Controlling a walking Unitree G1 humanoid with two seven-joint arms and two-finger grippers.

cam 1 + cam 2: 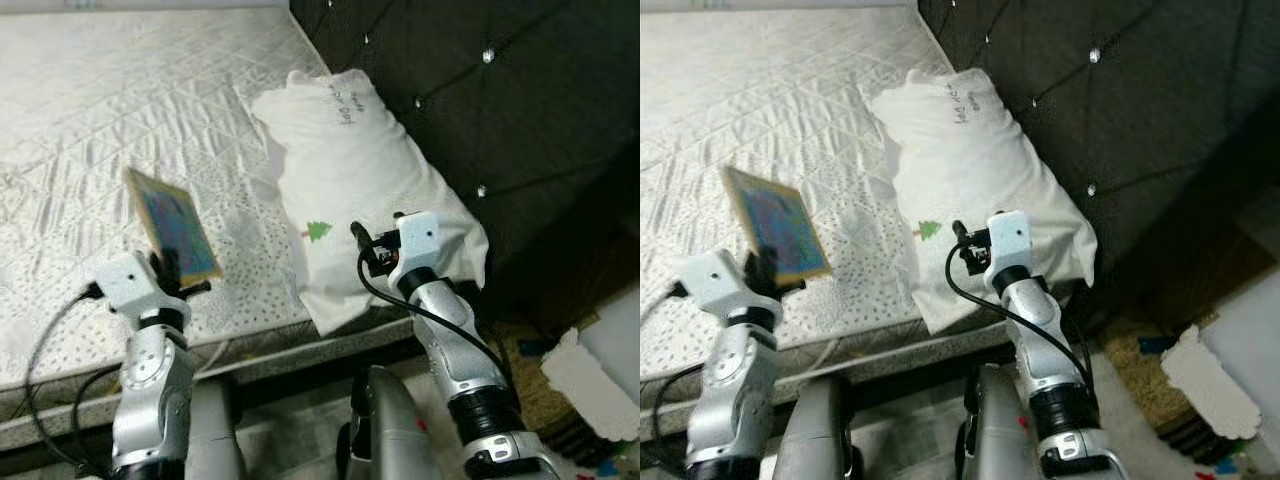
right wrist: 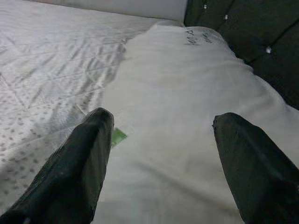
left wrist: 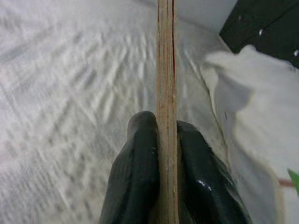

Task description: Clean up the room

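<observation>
**Thin board pinched in left gripper above the mattress; right gripper spread over the pillow**

The flat board (image 1: pixel 172 224) is blurred in the head views, so its printed face can only be read as a blue-green picture w/ a tan border; it is probably a thin wooden panel or puzzle, but that cannot be confirmed. In the left wrist view the board (image 3: pixel 167 107) is seen edge-on only, a narrow layered wood strip, its top cut off by the frame. The writing on the pillow (image 1: pixel 360 190) is too small to read.

The board is held up off the bed, tilted, its lower end clamped by the left gripper (image 3: pixel 167 154). The two black fingers (image 3: pixel 135 172) are pressed against opposite faces of the board, one on each side, w/ the wood filling the gap between them.

The right gripper (image 2: pixel 161 140) is positioned low over the near end of the pillow, fingers spread wide apart w/ nothing between them but white pillow fabric. Contact w/ the pillow cannot be determined. A small green tree mark (image 1: pixel 319 231) is seen on the pillowcase just beside that gripper.

The pillow is laid along the bed's right side, against a dark tufted headboard (image 1: pixel 480 90) set w/ shiny studs. The bed is a bare white quilted mattress (image 1: pixel 130 110), dotted near its front edge. On the floor at right, a brown mat (image 1: pixel 540 385) and a torn white sheet (image 1: pixel 590 385) are seen, w/ small coloured bits near the corner.
</observation>
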